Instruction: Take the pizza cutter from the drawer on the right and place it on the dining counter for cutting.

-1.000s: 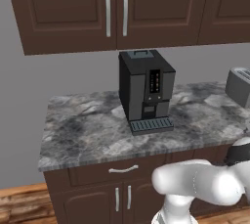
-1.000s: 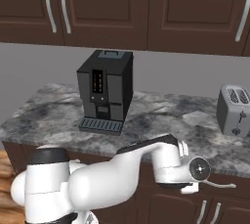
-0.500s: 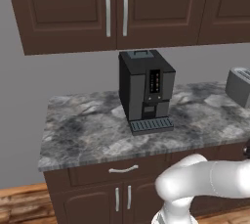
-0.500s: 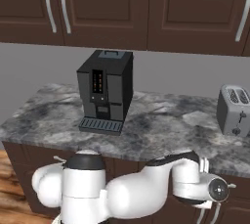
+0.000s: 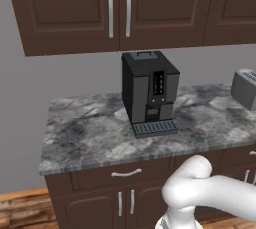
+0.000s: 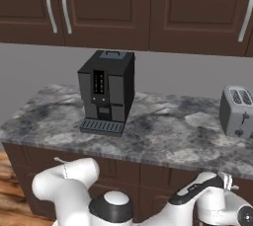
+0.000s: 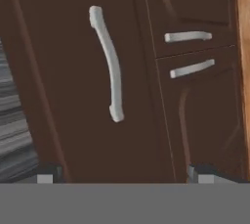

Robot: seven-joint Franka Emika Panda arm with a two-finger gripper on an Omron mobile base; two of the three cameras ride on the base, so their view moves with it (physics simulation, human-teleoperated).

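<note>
Hand view has the jaws (image 7: 124, 179) spread wide with nothing between them, aimed straight at a dark brown drawer front (image 7: 83, 71) whose curved silver handle (image 7: 108, 64) sits just ahead. Two smaller handles (image 7: 188, 36) are off to one side on neighbouring cabinet fronts. Further back, both base views show the grey marbled bench (image 5: 95, 133) with a black coffee machine (image 5: 149, 93) on it and a toaster (image 6: 239, 111) well to its right. Can't see the pizza cutter anywhere, drawer's shut
</note>
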